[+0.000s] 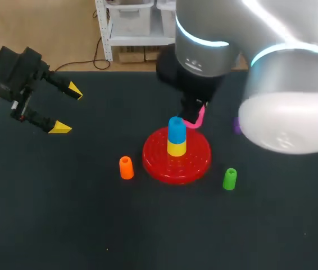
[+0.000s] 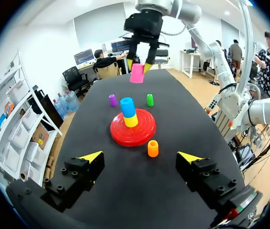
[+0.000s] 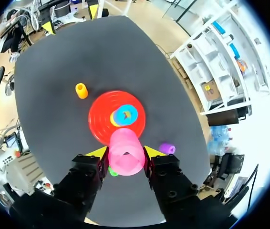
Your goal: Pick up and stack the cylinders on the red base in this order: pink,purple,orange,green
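Red base (image 1: pixel 158 164): a round ribbed disc sitting on the dark table (image 1: pixel 63 219). I place every other item by it.

Yellow cylinder (image 1: pixel 176 148): upright at the middle of the red base, touching it.

Blue cylinder (image 1: pixel 176 129): upright, stacked directly on the yellow one.

Pink cylinder (image 3: pixel 124 151): clamped between the two yellow-tipped fingers of my right gripper (image 2: pixel 138 66), one finger on each side. It is raised clear of the table, close to the red base's far-right rim and higher than the blue top. It does not touch the stack. In the right wrist view its open end faces up toward the camera.

Orange cylinder (image 1: pixel 126 167): upright on the table just beside the red base, on my left of it. I see a narrow gap between the two.

Green cylinder (image 1: pixel 230 179): on the table near the red base, on my right and slightly nearer to me than the base's middle. It stands upright in the head view.

Purple cylinder (image 2: pixel 112 100): on the table to the right of the red base and beyond it. My right arm mostly hides it in the head view.

Left gripper (image 1: pixel 68 109): fingers spread wide with nothing between them. It is well apart from the red base, off to its far left and above the table's left edge.
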